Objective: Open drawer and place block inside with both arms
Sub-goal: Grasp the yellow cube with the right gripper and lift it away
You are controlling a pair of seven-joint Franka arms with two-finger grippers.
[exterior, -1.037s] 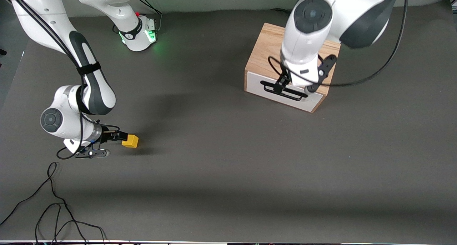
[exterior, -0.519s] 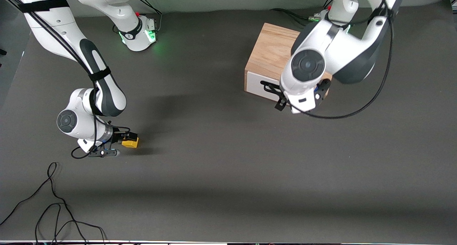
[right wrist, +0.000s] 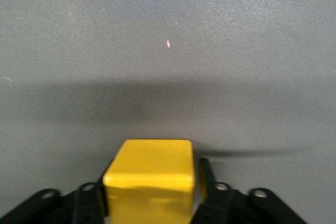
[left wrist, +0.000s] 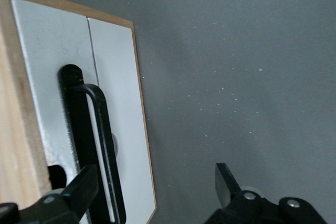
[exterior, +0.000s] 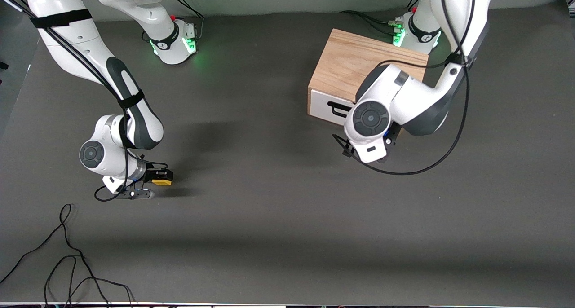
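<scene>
A dark grey counter (exterior: pixel 278 200) carries a wooden cabinet (exterior: pixel 355 59), a yellow block (exterior: pixel 162 181) and loose black cables (exterior: pixel 67 254).

I count two white jointed robot arms, one small bright yellow cube (exterior: pixel 162 181), one light oak box cabinet (exterior: pixel 355 68) with a single white-fronted drawer (exterior: pixel 321 107), and one loose black cable (exterior: pixel 63 254).

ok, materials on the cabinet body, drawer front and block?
Light oak box cabinet: wood or veneer, visible grain, matte. White drawer front: smooth painted or laminated panel, black bar handle possibly metal. Small yellow cube: smooth, slightly glossy, probably plastic or painted wood.
</scene>
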